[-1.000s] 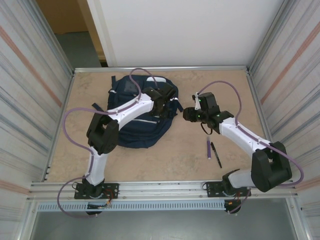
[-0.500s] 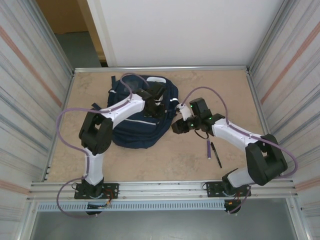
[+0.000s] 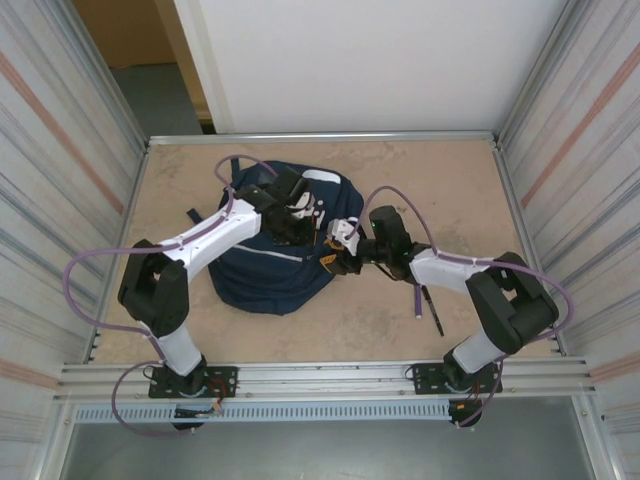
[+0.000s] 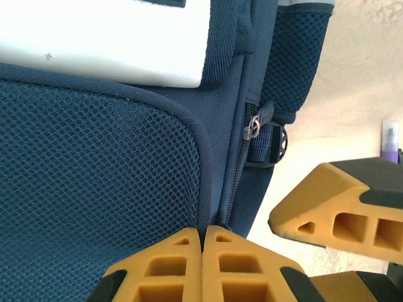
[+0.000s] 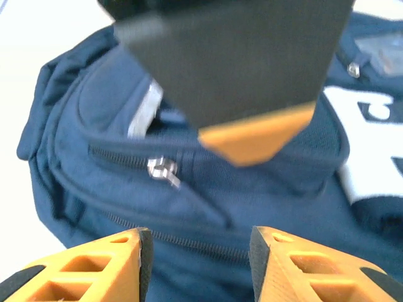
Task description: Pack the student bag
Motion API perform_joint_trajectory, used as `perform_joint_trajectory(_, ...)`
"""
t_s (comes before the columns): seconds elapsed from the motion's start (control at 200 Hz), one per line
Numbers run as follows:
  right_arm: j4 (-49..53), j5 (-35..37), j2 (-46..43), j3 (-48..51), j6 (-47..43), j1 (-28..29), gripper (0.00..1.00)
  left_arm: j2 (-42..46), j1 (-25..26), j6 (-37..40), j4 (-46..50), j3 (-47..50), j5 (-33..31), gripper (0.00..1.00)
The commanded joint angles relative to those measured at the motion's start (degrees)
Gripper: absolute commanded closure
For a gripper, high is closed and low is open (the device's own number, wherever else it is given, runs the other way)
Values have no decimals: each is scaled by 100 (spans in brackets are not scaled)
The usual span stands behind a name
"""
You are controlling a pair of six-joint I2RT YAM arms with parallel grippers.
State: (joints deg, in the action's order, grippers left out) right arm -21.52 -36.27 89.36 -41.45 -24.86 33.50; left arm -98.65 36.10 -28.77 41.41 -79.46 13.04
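The right arm has just swung in from open tabletop (image 3: 170, 180) to the bag (image 3: 262, 272) – a second ago its head hung well off the bag's right side, and now the right pincer (image 5: 196, 245) sits just at that edge, fingers spread, facing a side pocket whose zip pull (image 5: 161, 170) lies a little beyond its left finger. The left arm has shifted too: its elbow has folded out towards the left wall and its wrist has drawn back over the upper part of the bag, which lies in the far-middle of the tabletop, front up. The left pincer (image 4: 202, 234) is pressed together on the piped seam beside a zip, apparently pinching that fold of fabric. The bag itself has moved with it – its outline has turned and slid somewhat, and the white patch near the top shows more plainly than before. Taken together, this looks like one arm holding the fabric taut while the other comes in for a zip, so opening is the step in hand and packing proper is not yet begun. A purple pen (image 3: 417, 297) and a black pen (image 3: 432, 311) lie on the tabletop, right of the bag and near the right forearm, where they lay a second ago, untouched.
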Motion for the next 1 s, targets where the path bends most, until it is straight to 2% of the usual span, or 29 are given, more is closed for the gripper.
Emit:
perform_joint_trajectory(0.0, 43, -122, 321, -360, -755, 41, 55, 302, 20, -170, -99, 148, 338, 100)
perform_joint_trajectory(0.231, -173, -425, 503, -298, -487, 292, 54, 294, 22, -241, -152, 180, 567, 100)
perform_joint_trajectory(0.411, -889, 119, 721, -119, -204, 293, 55, 328, 25, -303, -133, 211, 638, 100)
perform_joint_trajectory(0.697, -1300, 304, 520, 356, -211, 363, 91, 618, -95, -683, -313, 461, 216, 100)
perform_joint_trajectory(0.812, -1228, 308, 217, 530, -99, 405, 100, 620, -131, -842, -561, 538, 206, 100)
perform_joint_trajectory(0.997, -1223, 438, -90, 733, -6, 701, 100, 502, -145, -1136, -856, 510, 173, 100)
